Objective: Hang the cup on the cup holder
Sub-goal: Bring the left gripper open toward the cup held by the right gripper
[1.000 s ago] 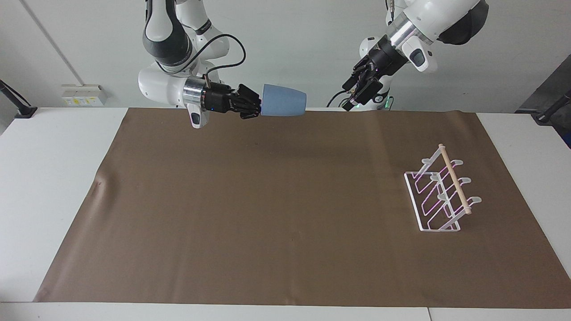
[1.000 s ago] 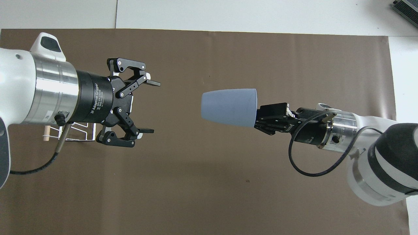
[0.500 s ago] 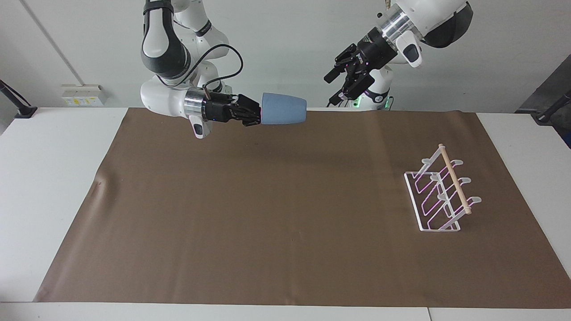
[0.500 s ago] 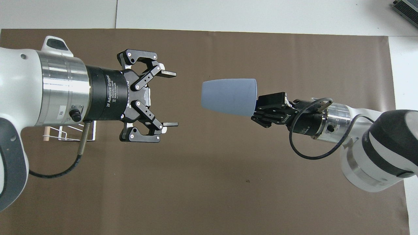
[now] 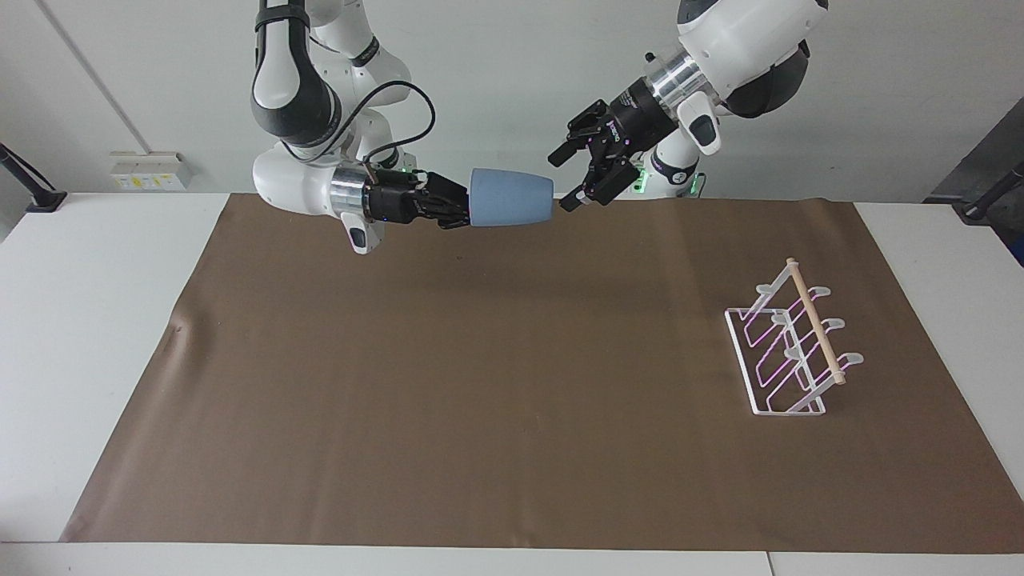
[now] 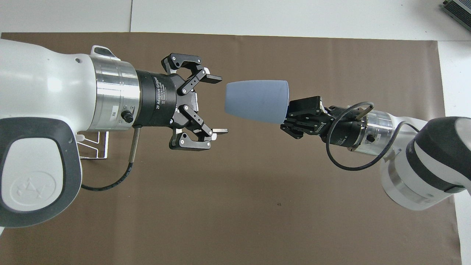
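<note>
Cup [image 5: 510, 197] clamped by right hand [image 5: 458, 210]; left hand [image 6: 220, 104] apart; cup holder [image 6: 94, 143] mostly hidden overhead.

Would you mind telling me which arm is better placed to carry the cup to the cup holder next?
Probably the left. Its open pincer faces the cup held by the right pincer, and the cup holder stands at its end of the table.
</note>
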`<state>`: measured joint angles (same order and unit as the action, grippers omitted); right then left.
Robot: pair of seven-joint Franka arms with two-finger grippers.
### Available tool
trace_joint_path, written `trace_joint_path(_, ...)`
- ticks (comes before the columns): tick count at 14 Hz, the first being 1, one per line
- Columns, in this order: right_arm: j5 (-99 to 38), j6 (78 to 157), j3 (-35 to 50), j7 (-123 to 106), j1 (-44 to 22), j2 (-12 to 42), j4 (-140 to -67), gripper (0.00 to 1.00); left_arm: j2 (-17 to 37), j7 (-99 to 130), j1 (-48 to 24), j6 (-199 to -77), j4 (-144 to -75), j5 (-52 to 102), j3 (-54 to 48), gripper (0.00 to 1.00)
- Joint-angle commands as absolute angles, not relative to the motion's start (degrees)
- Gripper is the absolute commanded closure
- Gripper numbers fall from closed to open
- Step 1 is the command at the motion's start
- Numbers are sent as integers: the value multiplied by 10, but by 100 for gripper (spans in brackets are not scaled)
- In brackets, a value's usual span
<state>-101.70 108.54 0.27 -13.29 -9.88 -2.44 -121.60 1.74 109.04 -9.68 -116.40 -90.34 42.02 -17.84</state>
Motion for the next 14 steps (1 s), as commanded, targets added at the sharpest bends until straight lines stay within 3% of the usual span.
trace_joint_path(1,-1032,1080,4,-128,-100,-19,-1208,100,23,1102,-103,-1200,-904,438,-175,0)
trace_joint_path(14,-1033,1082,4,-129,-100,-19,-1209,100,30,1100,-133,-1222,-931,462,-174,0)
